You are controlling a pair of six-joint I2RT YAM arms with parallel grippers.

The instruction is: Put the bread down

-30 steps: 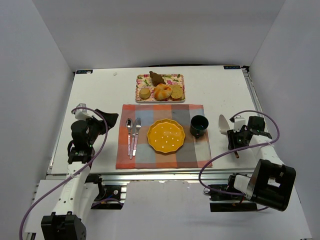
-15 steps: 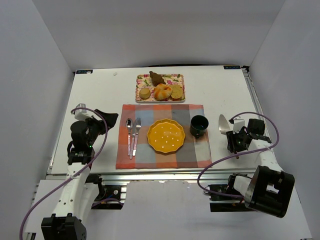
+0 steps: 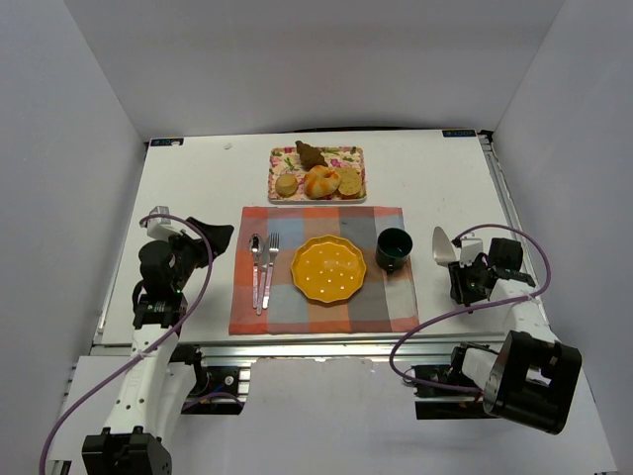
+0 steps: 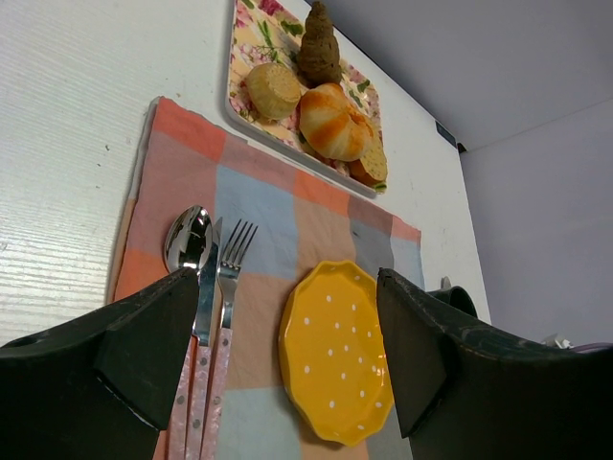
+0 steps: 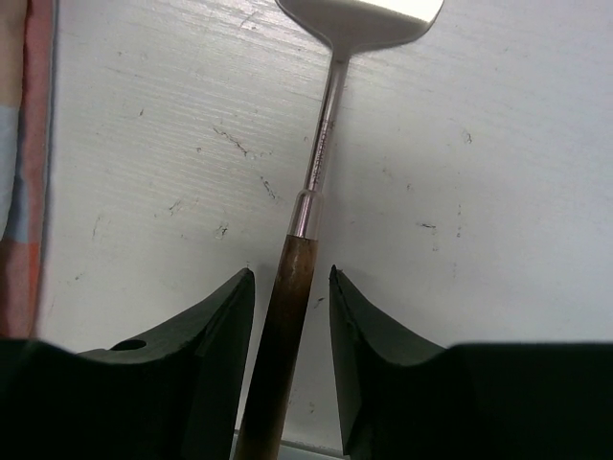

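Note:
The bread [image 3: 321, 182], a glossy golden-orange knotted roll, lies in the middle of the floral tray [image 3: 278, 155] at the back of the table; it also shows in the left wrist view [image 4: 333, 122]. My left gripper [image 3: 212, 237] is open and empty, left of the placemat, with its jaws wide apart [image 4: 287, 278]. My right gripper [image 3: 463, 282] is low at the right side. Its jaws [image 5: 290, 273] straddle the brown handle [image 5: 280, 345] of a metal spatula [image 3: 442, 245] with a small gap on each side.
A yellow dotted plate [image 3: 328, 268] sits on the checked placemat [image 3: 257, 315], with a spoon, knife and fork [image 3: 262, 269] to its left and a dark green cup [image 3: 394, 247] to its right. The tray also holds a small pale bun [image 3: 287, 184], a toast slice [image 3: 350, 181] and a brown cone-shaped piece [image 3: 311, 153].
My right arm has shifted slightly and stayed low over the spatula handle. My left arm has barely moved. The bread has not moved.

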